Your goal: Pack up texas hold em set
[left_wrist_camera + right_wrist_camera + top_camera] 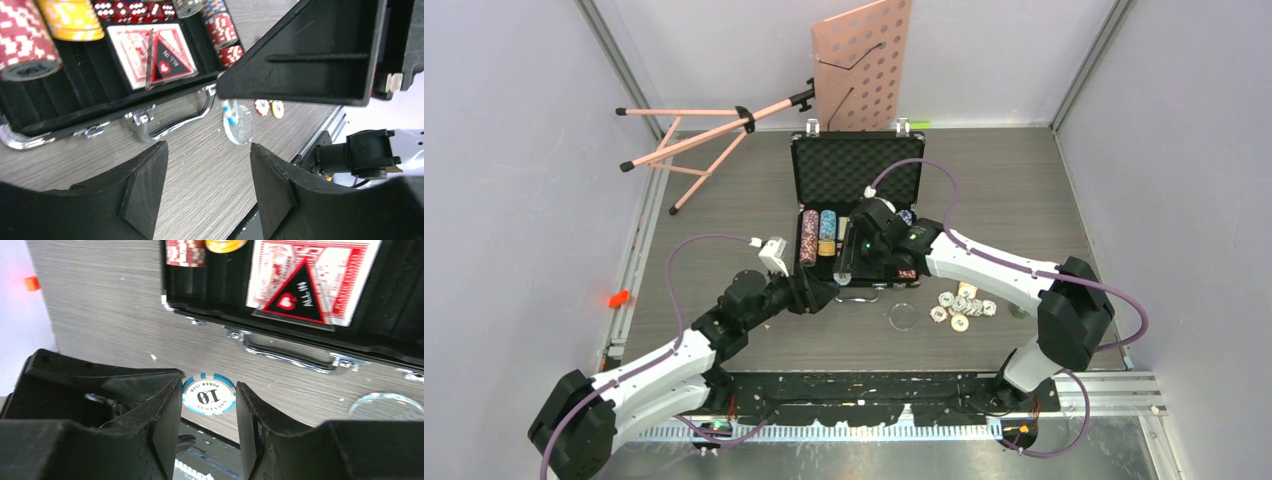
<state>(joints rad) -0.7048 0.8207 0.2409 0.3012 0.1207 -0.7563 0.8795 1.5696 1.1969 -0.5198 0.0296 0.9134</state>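
The briefcase [854, 165] lies open in the middle of the worktop [724, 200], its foam-lined lid raised at the far side and its silver handle [285, 352] on the near edge; inside it, rows of poker chips [809, 238] fill the left part, red-and-white beside yellow and blue; a card deck [305, 275] with a red back sits just behind the handle, and small red dice [135, 10] line the far side of that deck. The right fingers [162, 415] hang just in front of the briefcase's near edge, clenched on a single blue-and-white chip [208, 395] marked 10, one finger pressing each side of its rim, face toward the wrist camera. The left fingers [145, 175] are spread apart with nothing between them, over bare worktop on the handle side of the briefcase. A clear round disc [904, 317] lies near the briefcase's front; loose chips [961, 306] are scattered off its front right corner; the pink music stand [861, 60] lies behind the briefcase's lid.
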